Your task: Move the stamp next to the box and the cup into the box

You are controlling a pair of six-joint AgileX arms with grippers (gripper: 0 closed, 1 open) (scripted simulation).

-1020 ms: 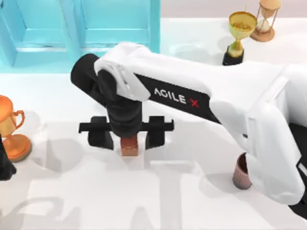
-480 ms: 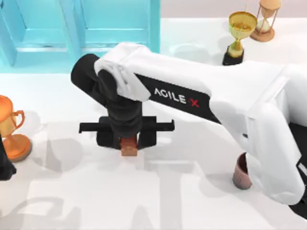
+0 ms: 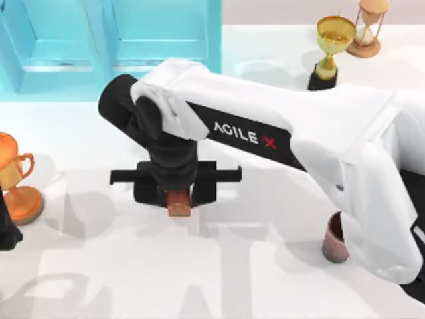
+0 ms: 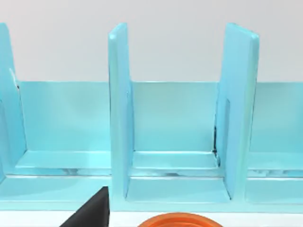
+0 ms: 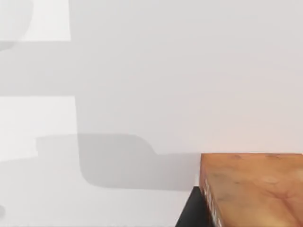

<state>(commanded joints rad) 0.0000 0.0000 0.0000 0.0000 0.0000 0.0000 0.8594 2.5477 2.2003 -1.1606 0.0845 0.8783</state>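
**Reddish-brown stamp now clamped, not yet lifted**

Reddish-brown stamp (image 3: 178, 202) stands on the white surface (image 3: 252, 279), left of centre, with the right pincer (image 3: 176, 193) down over it from above. A second ago the fingers stood wide either side of the block; half a second ago they had drawn in against it, and they sit the same now. Fingers closed onto the stamp's two flanks, base apparently on the surface.

Right wrist view: stamp's speckled face (image 5: 253, 189) close up, one dark finger (image 5: 191, 210) against it.

Judgement: grip is made, so the carry toward the box can start.

Turquoise box (image 3: 113, 40) lies at the far left, well apart from the stamp; its dividers show in the left wrist view (image 4: 170, 156).

Ribbed maroon cup (image 3: 335, 240) stands near right, partly under the right arm, untouched. Cup step not begun.

Left arm parked at the left edge by an orange trophy (image 3: 14, 179); its fingers: cannot tell.

Gold trophy (image 3: 332, 46) and hourglass (image 3: 369, 26) at far right, clear of the work.
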